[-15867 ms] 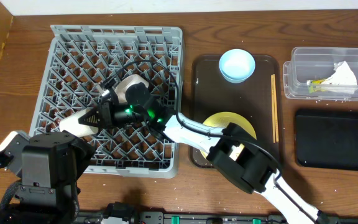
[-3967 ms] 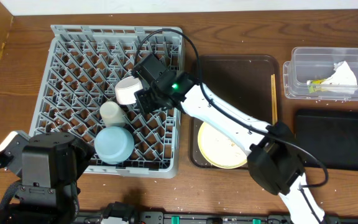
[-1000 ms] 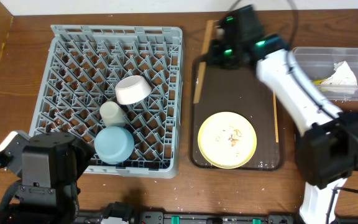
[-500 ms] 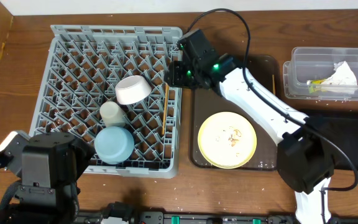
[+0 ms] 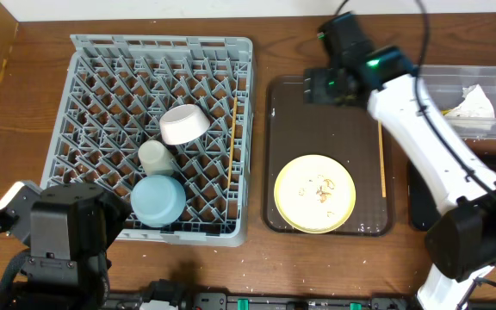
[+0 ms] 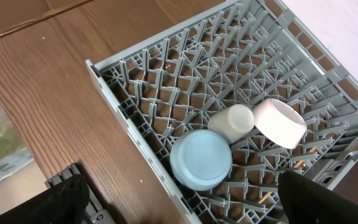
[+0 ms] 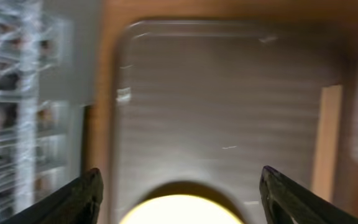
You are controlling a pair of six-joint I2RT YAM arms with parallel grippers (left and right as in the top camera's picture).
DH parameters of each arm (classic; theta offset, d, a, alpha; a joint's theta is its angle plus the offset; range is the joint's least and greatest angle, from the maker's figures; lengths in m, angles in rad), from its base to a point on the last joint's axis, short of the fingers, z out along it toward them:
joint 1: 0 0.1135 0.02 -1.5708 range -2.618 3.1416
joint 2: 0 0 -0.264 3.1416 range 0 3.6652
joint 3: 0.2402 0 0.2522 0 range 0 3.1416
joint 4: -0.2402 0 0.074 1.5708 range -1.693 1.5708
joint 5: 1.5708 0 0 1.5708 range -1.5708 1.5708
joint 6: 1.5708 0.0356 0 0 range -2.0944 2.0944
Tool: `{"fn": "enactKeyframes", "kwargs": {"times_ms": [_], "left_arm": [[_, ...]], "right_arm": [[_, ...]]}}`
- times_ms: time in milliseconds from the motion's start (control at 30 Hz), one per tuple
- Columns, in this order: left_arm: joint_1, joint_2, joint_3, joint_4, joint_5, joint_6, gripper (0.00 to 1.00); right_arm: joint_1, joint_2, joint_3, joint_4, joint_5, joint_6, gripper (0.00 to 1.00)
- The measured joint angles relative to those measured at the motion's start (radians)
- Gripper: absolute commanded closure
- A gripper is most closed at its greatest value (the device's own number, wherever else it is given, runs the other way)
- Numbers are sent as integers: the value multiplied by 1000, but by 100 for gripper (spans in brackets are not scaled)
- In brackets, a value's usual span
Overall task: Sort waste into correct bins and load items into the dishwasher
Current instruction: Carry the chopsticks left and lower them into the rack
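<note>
— Is the right gripper [image 7: 179, 176] holding anything?

— No. Its fingers stand wide apart and empty above the dark brown serving tray [image 7: 229, 93]. The pale yellow round plate [image 7: 178, 211] lies between them, with a thin wooden chopstick [image 7: 325, 143] just outside the right finger.

— And the left gripper [image 6: 179, 186]?

— Fingers apart too, over the grey plastic dish rack [image 6: 123, 118]. The light blue cup [image 6: 201, 160], small white cup [image 6: 231, 122] and white bowl [image 6: 280, 122] sit between them.

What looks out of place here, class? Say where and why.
One chopstick lies loose along the right side of the dish rack, while the other chopstick sits at the brown tray's right edge, so the pair is split. The yellow plate carries food crumbs.
</note>
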Motion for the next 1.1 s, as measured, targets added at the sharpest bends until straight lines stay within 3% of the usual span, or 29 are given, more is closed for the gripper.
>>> {"fn": "enactKeyframes", "kwargs": {"times_ms": [167,500,1100], "left_arm": [[0,0,0,0,0,0,2],[0,0,0,0,0,0,2],[0,0,0,0,0,0,2]], "right_arm": [[-75,40,-18,-75,51,-106,27],[-161,238,-66,-101,86,-159,26],[-208,266,-114,-53,21,-221,29]]}}
